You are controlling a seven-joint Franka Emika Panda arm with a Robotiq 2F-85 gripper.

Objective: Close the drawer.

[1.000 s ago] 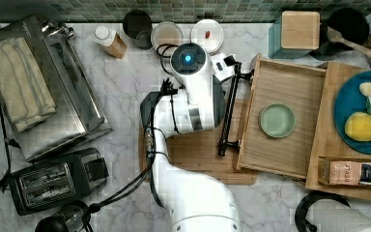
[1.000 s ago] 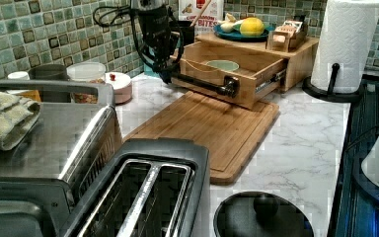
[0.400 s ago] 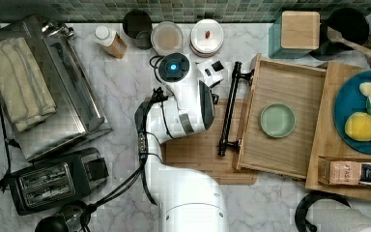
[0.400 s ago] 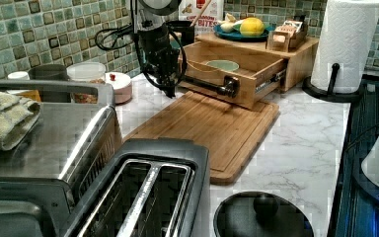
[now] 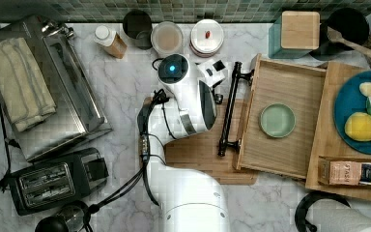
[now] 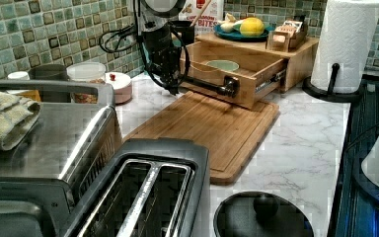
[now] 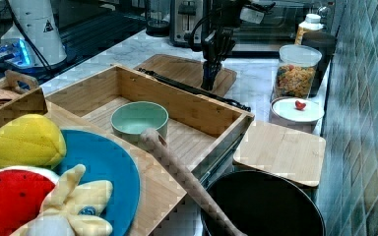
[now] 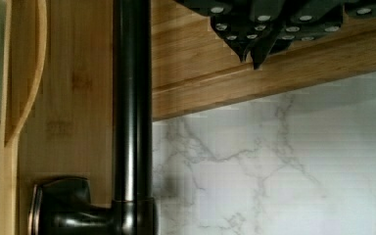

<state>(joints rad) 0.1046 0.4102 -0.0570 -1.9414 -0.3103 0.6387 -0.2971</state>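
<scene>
From the top view I see the drawer (image 5: pixel 290 118) pulled well out of its cabinet, a small green bowl (image 5: pixel 277 120) sitting inside it, and its black bar handle (image 5: pixel 229 110) hanging over the cutting board (image 5: pixel 207 154); my arm sits on the top view's left of that handle, so nothing of the closing is done yet. In the left view the gripper (image 6: pixel 173 89) hangs just beside the far end of the handle, low over the counter at the board's edge, and I judge there is a small gap between them. The right view shows the gripper (image 7: pixel 210 78) upright behind the drawer's front, with the drawer open wide away from the camera. In the wrist view the fingertips (image 8: pixel 254 46) come to a point together with nothing between them, so I read the tool as clenched and empty, with the handle running alongside. What is left, as I judge it, is the whole push: make contact with the front and drive it home.
</scene>
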